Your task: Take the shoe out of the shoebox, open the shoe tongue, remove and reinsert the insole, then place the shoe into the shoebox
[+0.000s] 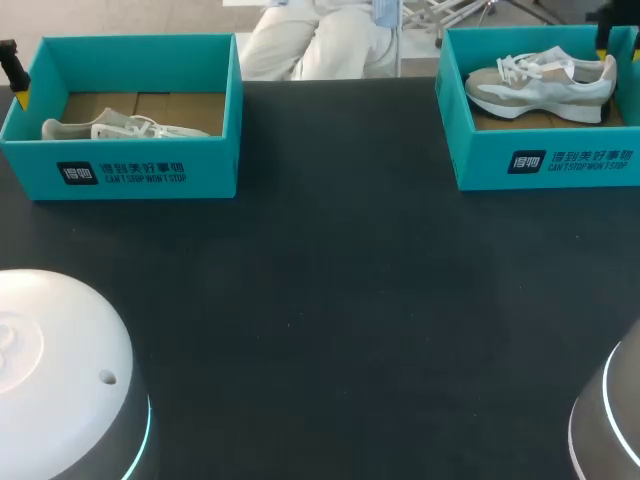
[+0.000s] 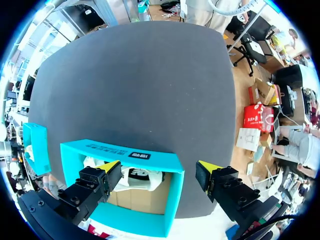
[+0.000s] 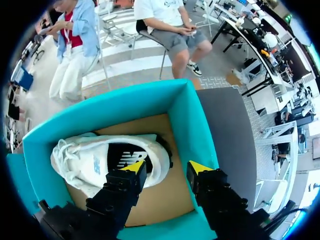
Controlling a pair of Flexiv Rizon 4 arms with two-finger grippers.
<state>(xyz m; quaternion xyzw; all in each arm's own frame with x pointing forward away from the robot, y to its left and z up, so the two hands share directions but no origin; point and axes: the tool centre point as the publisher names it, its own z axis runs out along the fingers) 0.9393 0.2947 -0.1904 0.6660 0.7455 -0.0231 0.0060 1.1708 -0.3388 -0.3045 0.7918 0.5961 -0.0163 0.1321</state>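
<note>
left tool (image 2: 157, 167) wide open over shoebox (image 2: 120, 150) | right tool (image 3: 165, 168) open over shoe (image 3: 87, 160)

A teal shoebox (image 1: 150, 172) sits open at the upper left of the head view, with black writing on its front wall. A white and grey shoe (image 1: 110, 128) lies low inside it, close to that wall. A second teal shoebox (image 1: 545, 160) sits open at the upper right. Its white and tan shoe (image 1: 545, 85) lies on the brown floor, toe pointing left.
</note>
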